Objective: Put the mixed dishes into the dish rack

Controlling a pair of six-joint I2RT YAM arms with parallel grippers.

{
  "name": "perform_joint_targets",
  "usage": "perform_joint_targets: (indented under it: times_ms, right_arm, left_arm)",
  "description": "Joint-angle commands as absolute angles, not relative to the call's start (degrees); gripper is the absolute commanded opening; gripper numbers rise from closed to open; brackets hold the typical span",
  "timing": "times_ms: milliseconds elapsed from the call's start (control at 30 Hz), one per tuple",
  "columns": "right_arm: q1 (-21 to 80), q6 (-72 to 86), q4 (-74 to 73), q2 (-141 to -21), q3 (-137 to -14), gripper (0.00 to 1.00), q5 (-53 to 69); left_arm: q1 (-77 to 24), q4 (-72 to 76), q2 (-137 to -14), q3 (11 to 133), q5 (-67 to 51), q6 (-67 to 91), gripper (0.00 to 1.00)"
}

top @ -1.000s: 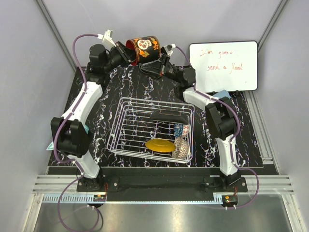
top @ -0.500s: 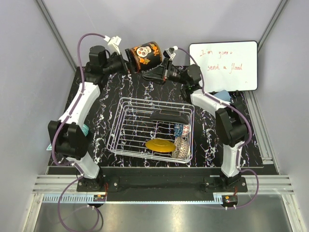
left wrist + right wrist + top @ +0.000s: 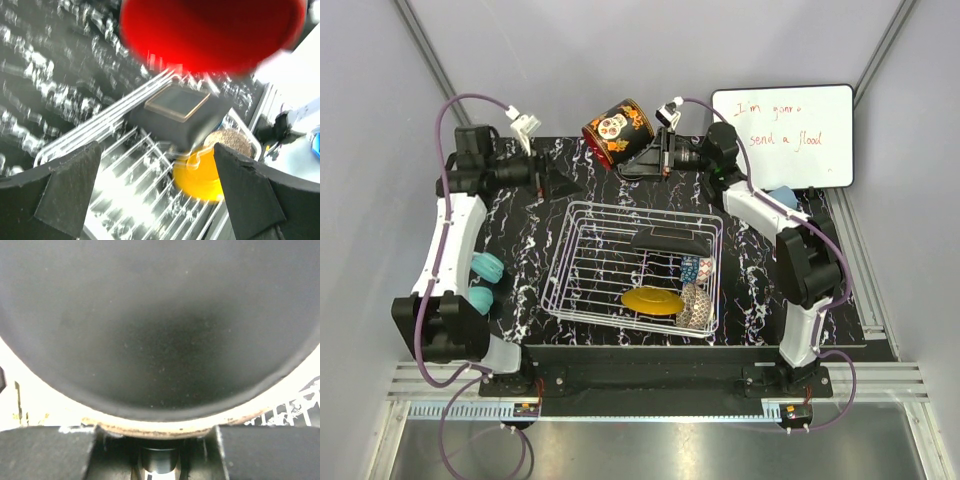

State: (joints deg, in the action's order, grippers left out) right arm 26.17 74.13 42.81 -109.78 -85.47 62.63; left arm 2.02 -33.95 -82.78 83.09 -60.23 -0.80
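Over the marbled desk (image 3: pixel 770 290), your left claw (image 3: pixel 548 182) has withdrawn, open; the right claw (image 3: pixel 643 160) alone grips the skull-patterned mug (image 3: pixel 617 130), handover done.

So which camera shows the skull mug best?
The top view: the whole mug shows, skull and red inside, held in the right claw. The left wrist view catches only a blurry red blob; the right wrist view, just a dark surface, too close.

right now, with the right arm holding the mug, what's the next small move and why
Probably bring the right gripper and its mug nearer, over the rack's bare left half, then lower it. The mug hangs behind the rack, the left gripper is open and apart from it, and the plate and bowls crowd the right side.
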Motion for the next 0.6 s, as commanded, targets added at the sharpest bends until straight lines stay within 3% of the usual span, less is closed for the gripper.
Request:
perform_joint_targets:
  times_ms: [0, 100, 233, 333, 567]
  right_arm:
    - [25.2, 59.9, 36.7, -101.9, -92.3, 0.00, 62.0]
    - [26.5, 40.5, 13.3, -99.0, -95.8, 0.00, 59.0]
    - [32.8, 16.2, -22.4, -97.9, -103.3, 0.00, 41.3]
    - [39.4, 5.5, -31.7, -99.1, -104.9, 0.00, 26.6]
    - [47.8, -1.5, -33.2, -101.1, -103.4, 0.00, 10.4]
  left_arm:
    - [6.8, -50.4, -83.0, 81.9, -62.7, -20.0, 0.99]
    - [9.4, -50.8, -84.4, 80.2, -57.8, -20.6, 0.99]
    - [11.0, -50.4, -86.5, 80.9, -52.0, -16.4, 0.99]
    - [11.1, -50.5, -87.2, 82.2, -49.3, -16.3, 0.99]
    - [12.2, -51.6, -88.8, 85.4, -47.5, -13.5, 0.99]
